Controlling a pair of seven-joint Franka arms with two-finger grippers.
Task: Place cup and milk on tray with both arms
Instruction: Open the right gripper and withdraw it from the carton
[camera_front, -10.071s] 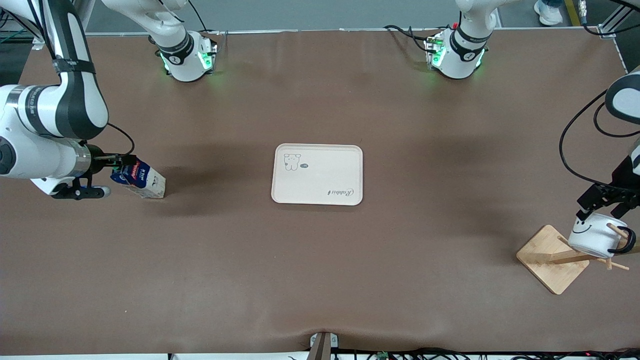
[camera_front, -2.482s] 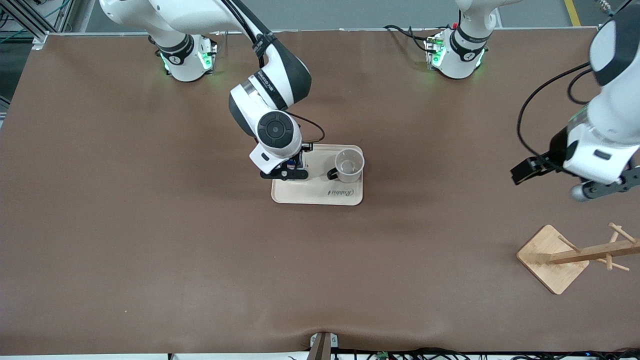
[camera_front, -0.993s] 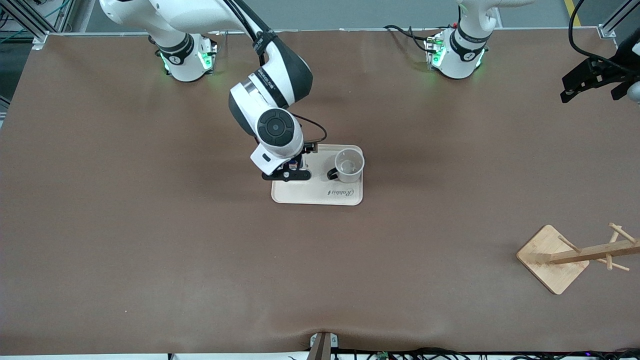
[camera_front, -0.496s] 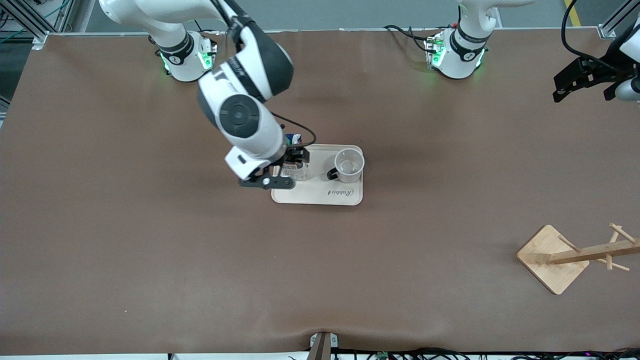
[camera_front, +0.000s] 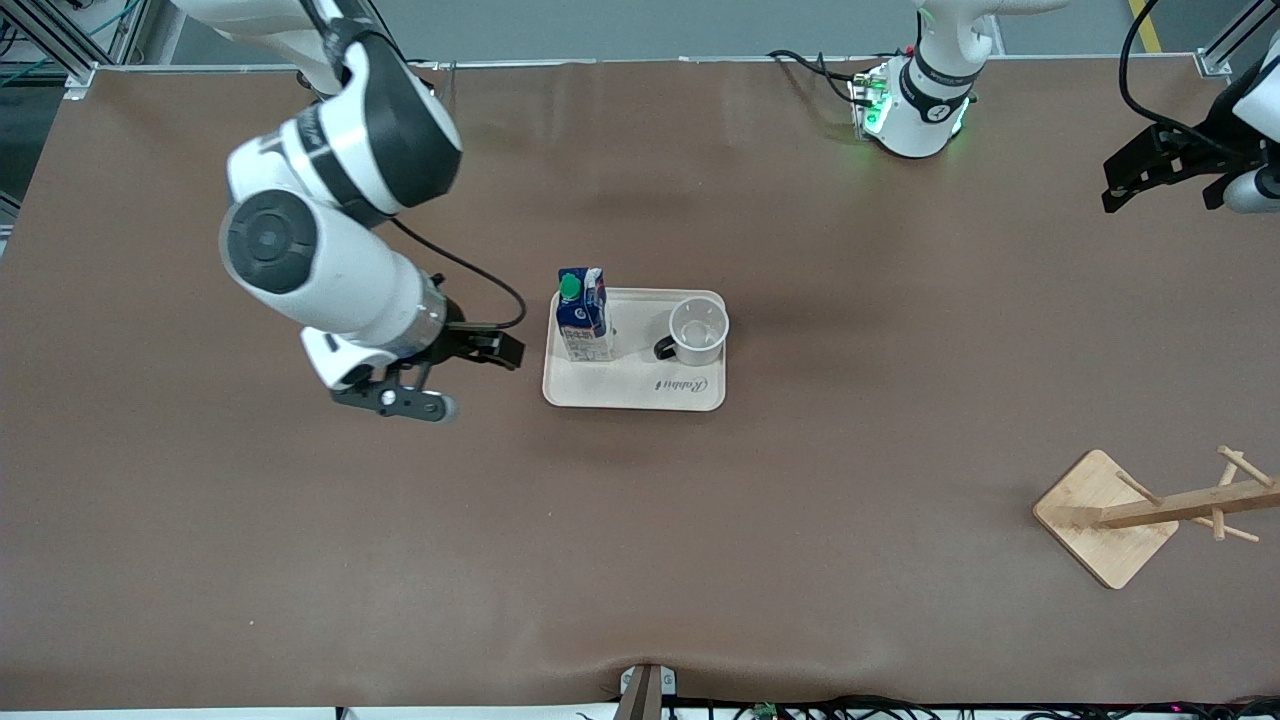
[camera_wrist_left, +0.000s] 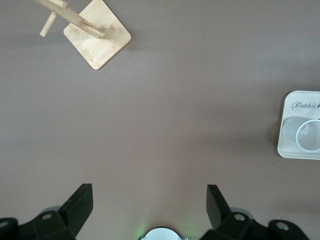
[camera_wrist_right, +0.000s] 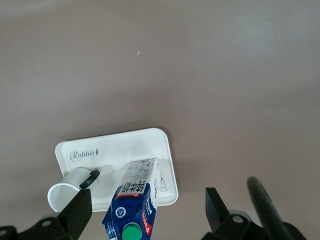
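Note:
The cream tray (camera_front: 632, 393) lies mid-table. The milk (camera_front: 583, 317) stands upright on it at the right arm's end, green cap up. The cup (camera_front: 698, 331) stands upright on it at the left arm's end, black handle toward the milk. My right gripper (camera_front: 500, 349) is open and empty, over the table beside the tray toward the right arm's end. In the right wrist view its gripper (camera_wrist_right: 148, 207) is apart from the milk (camera_wrist_right: 134, 197), tray (camera_wrist_right: 120, 147) and cup (camera_wrist_right: 65, 192). My left gripper (camera_front: 1128, 180) is open and empty, raised at the left arm's end of the table.
A wooden rack with a square base (camera_front: 1105, 518) and pegs stands near the front camera at the left arm's end. The left wrist view shows its open gripper (camera_wrist_left: 148, 200), the rack base (camera_wrist_left: 97, 34), the tray's edge (camera_wrist_left: 295, 147) and the cup (camera_wrist_left: 306, 136).
My right gripper has let go of the milk and drawn back toward the right arm's end. The milk stands with the cup on the tray. The left arm has moved up and away from the rack.

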